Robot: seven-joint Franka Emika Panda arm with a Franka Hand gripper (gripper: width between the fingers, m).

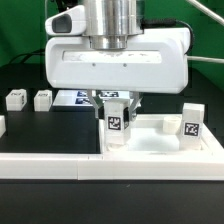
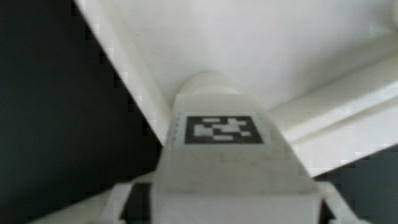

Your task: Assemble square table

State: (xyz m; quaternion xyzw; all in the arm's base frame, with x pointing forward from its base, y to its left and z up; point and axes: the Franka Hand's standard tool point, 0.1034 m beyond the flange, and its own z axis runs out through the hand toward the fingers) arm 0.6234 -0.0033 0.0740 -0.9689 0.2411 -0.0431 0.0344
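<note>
One leg post [image 1: 115, 128] upright in the closing claw [image 1: 114, 106], standing at a corner of the square table [image 1: 150, 148], likely in that corner's hole. Second post [image 1: 192, 125] upright on the table; spares [image 1: 42, 98] off it, on the desk [image 1: 40, 125].

exterior view low, close, faces tool [image 1: 116, 112] — wrist view looks down; both share leg post [image 1: 116, 128].

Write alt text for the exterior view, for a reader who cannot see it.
A robot gripper straddles a small white tagged leg standing upright on a white square tabletop. A second leg stands near the tabletop's corner on the exterior view's right; two more legs sit on the black table at its left.
</note>
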